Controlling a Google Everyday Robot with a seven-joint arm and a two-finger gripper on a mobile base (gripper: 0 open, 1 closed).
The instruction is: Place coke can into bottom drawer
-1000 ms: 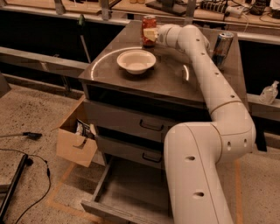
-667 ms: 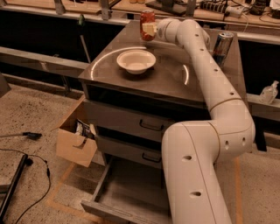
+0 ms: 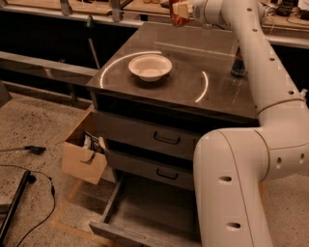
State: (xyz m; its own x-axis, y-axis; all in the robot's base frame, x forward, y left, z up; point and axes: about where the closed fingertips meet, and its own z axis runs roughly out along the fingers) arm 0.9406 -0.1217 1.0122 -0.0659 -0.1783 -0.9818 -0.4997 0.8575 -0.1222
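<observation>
My gripper [image 3: 179,11] is at the top of the view, above the far edge of the cabinet top, shut on the red coke can [image 3: 175,18], which it holds lifted off the surface. The can's top is cut off by the frame edge. The bottom drawer [image 3: 145,212] stands pulled open at the foot of the cabinet, its grey inside showing, partly hidden behind my white arm. The two upper drawers with black handles are shut.
A white bowl [image 3: 150,67] sits on the dark cabinet top [image 3: 193,87]. A slim silver-and-blue can [image 3: 238,62] stands at the right, partly behind my arm. An open cardboard box [image 3: 84,149] sits on the floor left of the cabinet. Cables lie on the floor at left.
My gripper has lifted the coke can up and away from the cabinet top, toward the top of the view. The bowl and drawers have not moved.
</observation>
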